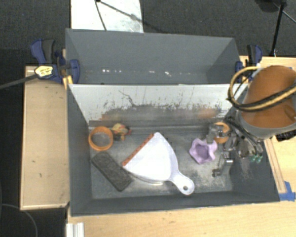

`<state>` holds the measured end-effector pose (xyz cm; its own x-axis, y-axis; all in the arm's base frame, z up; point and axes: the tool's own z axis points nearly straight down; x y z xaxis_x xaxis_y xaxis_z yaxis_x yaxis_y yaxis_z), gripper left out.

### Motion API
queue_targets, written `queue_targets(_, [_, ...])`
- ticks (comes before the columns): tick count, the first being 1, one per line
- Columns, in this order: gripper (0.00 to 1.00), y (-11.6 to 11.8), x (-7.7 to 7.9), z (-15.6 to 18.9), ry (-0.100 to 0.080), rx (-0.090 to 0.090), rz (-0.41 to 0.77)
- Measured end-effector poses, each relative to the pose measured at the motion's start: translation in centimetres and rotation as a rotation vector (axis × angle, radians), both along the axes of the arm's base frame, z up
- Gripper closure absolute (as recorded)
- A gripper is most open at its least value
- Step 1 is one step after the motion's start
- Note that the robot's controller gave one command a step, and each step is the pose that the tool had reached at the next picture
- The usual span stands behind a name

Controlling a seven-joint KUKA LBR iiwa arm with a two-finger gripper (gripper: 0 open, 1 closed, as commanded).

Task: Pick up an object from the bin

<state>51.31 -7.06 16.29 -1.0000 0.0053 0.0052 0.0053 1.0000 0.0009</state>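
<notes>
My gripper point(222, 166) hangs at the right side of the bin, its fingers pointing down toward the floor. A crumpled purple piece point(202, 151) lies just to its left, close to the fingers but not between them. A small orange-and-grey object point(218, 130) sits by the back wall just above the gripper. Left of the purple piece lies a white dustpan-shaped scoop point(155, 162) with a short handle.
An orange ring-like cup point(100, 138) and a small tan figure point(120, 129) sit at the back left. A dark grey rectangular block point(111, 171) lies at the front left. A thin red-brown stick point(137, 149) rests along the scoop's left edge.
</notes>
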Motion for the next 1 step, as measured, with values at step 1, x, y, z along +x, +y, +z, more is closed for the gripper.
queue_targets(1, [0.0,0.01,0.19,0.41,-0.008,-0.001,0.003])
